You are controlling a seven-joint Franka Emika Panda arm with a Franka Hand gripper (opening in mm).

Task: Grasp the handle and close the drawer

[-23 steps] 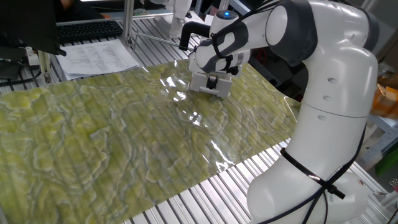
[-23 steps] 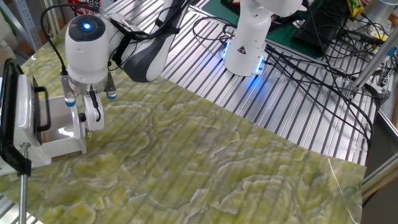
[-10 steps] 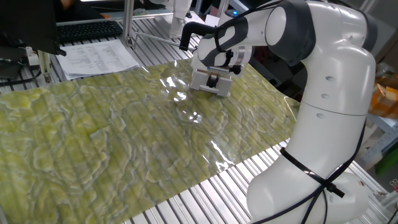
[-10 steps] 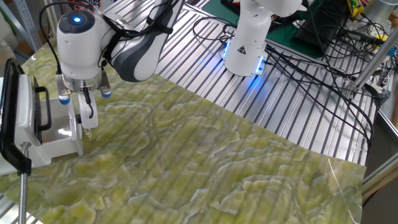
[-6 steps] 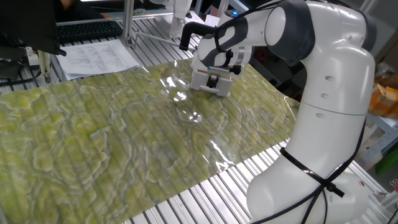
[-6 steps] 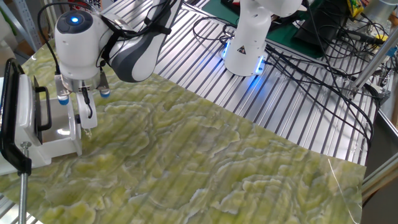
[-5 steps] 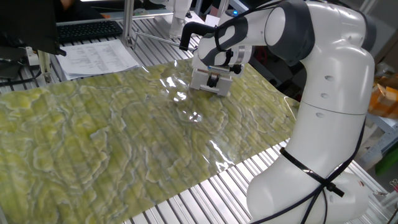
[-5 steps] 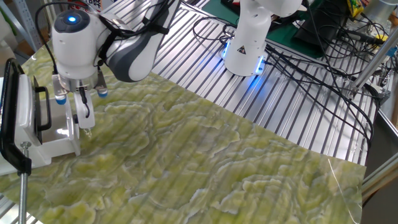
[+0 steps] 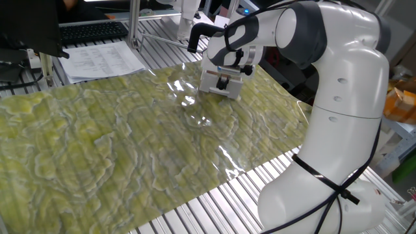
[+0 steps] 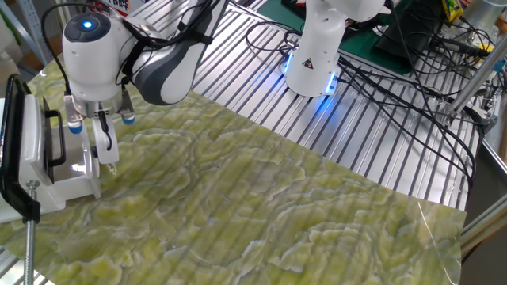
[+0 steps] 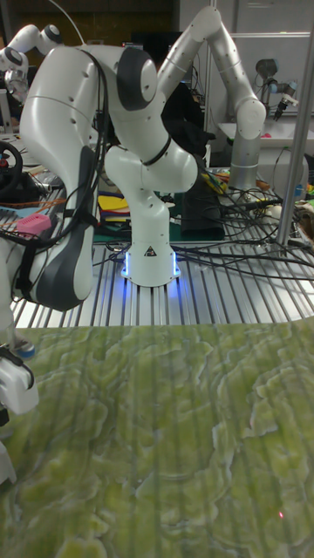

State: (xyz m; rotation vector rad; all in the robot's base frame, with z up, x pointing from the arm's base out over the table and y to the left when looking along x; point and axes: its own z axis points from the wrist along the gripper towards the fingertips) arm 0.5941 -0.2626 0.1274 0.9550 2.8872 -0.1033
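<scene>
The drawer (image 9: 218, 90) is a small white box at the far edge of the green mat; in the other fixed view the drawer (image 10: 73, 185) sticks out a short way from a white housing (image 10: 32, 119). My gripper (image 9: 222, 82) points down at the drawer's front panel, its black fingers shut on the handle, which is hidden between them. From the other side, the gripper (image 10: 104, 149) hangs right against the front panel. The tall view shows only the hand's white casing (image 11: 14, 384) at the left edge.
A green marbled mat (image 9: 117, 143) covers the slatted table. Papers (image 9: 101, 60), a keyboard (image 9: 91, 30) and a metal post (image 9: 133, 23) lie behind it. A black clamp (image 10: 14, 158) grips the housing. The arm's base (image 10: 313, 63) and cables (image 10: 396, 71) sit at the back.
The gripper has moved toward the housing with the handle in it, and the drawer has slid further in. The front panel now stands closer to the housing.
</scene>
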